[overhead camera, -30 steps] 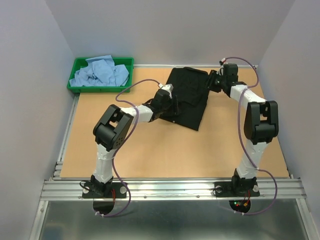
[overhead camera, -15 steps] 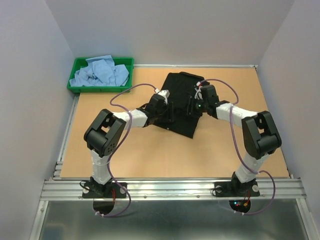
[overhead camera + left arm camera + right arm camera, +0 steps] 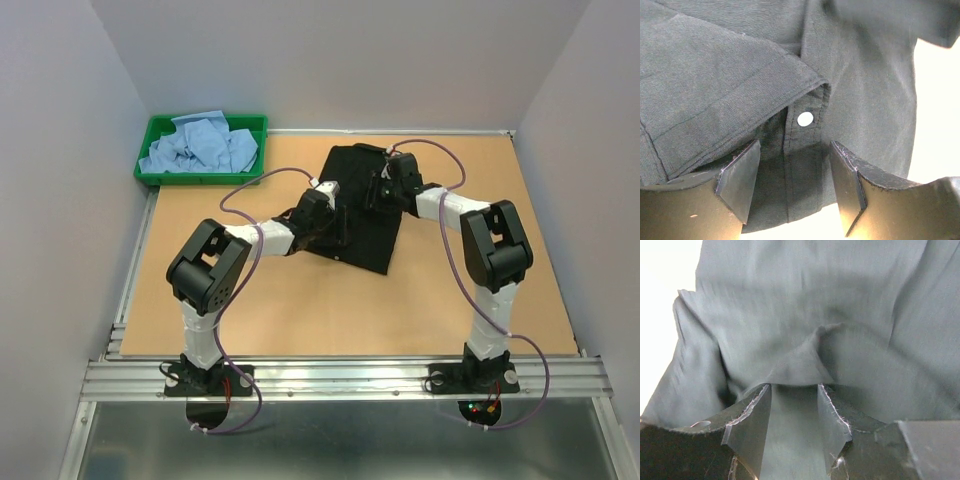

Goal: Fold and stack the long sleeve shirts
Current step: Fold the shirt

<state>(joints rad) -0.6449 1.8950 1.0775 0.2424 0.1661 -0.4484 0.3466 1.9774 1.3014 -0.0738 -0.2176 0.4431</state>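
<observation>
A black long sleeve shirt [image 3: 362, 238] lies partly folded on the table's far middle. My left gripper [image 3: 340, 222] is at its left edge. In the left wrist view it [image 3: 795, 150] stands open, with the button strip and a pale button [image 3: 805, 119] lying flat between its fingers. My right gripper [image 3: 377, 200] is over the shirt's upper right part. In the right wrist view it [image 3: 794, 390] is part open over a raised fold of the black cloth [image 3: 815, 300], which fills the gap between the jaws. Crumpled light blue shirts [image 3: 200, 145] lie at the far left.
The blue shirts sit in a green plastic tray [image 3: 196, 180] at the table's far left corner. Grey walls close in the left, back and right sides. A metal rail [image 3: 340, 375] with both arm bases runs along the near edge.
My right arm has swung from the shirt's far right corner leftward over it, and the shirt's right side has come in with it. The left arm has shifted slightly left.
</observation>
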